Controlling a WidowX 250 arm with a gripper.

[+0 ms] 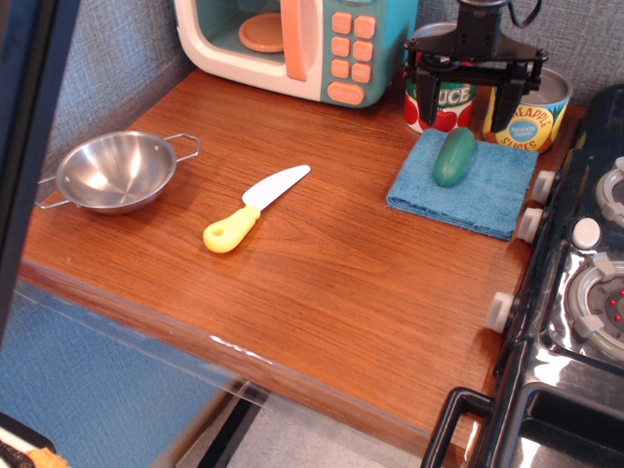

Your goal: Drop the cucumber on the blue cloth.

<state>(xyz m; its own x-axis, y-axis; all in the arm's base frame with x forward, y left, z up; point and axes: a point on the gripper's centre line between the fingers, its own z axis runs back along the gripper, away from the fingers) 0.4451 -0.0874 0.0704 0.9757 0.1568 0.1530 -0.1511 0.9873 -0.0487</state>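
Note:
The dark-green cucumber (pixel 453 157) lies on the blue cloth (pixel 473 190), near its back left part, tilted a little. The cloth lies at the back right of the wooden table, next to the stove. My black gripper (pixel 465 105) hangs just above and behind the cucumber. Its two fingers (pixel 425 100) are spread wide apart and hold nothing. The gripper stands in front of the two cans and hides part of them.
A tomato sauce can (pixel 444 102) and a pineapple can (pixel 531 112) stand behind the cloth. A teal toy microwave (pixel 292 44) is at the back. A yellow-handled toy knife (pixel 253 209) lies mid-table, a steel bowl (pixel 115 172) at the left. A black stove (pixel 575 292) borders the right.

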